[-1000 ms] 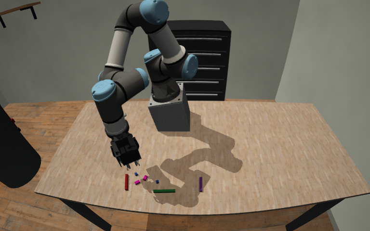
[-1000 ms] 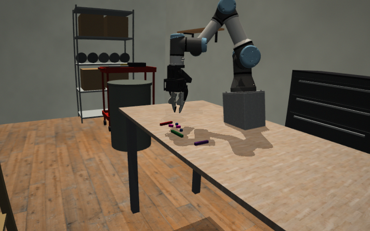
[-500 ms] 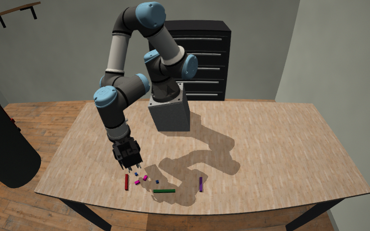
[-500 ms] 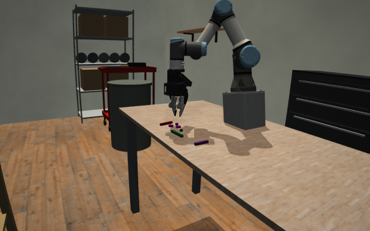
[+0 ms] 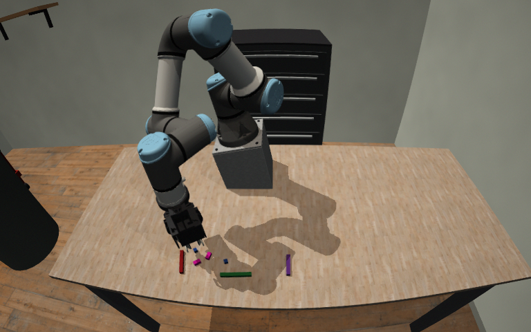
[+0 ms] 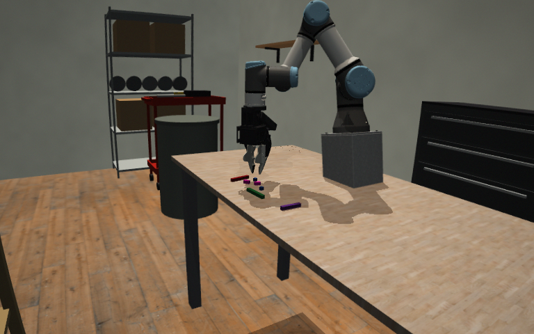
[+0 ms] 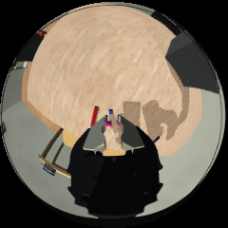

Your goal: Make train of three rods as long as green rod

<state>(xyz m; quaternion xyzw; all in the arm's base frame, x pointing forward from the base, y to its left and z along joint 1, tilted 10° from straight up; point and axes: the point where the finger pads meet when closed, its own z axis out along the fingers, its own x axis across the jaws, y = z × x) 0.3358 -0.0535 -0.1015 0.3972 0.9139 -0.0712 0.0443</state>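
The green rod (image 5: 235, 274) lies flat near the table's front edge. To its left lie a red rod (image 5: 181, 261), two magenta rods (image 5: 208, 255) (image 5: 196, 262) and two blue rods (image 5: 195, 250) (image 5: 225, 260). A purple rod (image 5: 287, 264) lies apart at the right. No rods touch end to end. My gripper (image 5: 191, 246) hovers just above the left blue rod, pointing down, fingers narrowly apart with nothing between them. In the wrist view the gripper (image 7: 112, 124) frames the blue rod (image 7: 110, 112) and a magenta rod (image 7: 109, 123), with the red rod (image 7: 95, 115) to the left.
The arm's grey base block (image 5: 243, 162) stands at the table's back middle. The table's front edge (image 5: 234, 301) runs close below the rods. A dark bin (image 6: 185, 165) stands on the floor beside the table.
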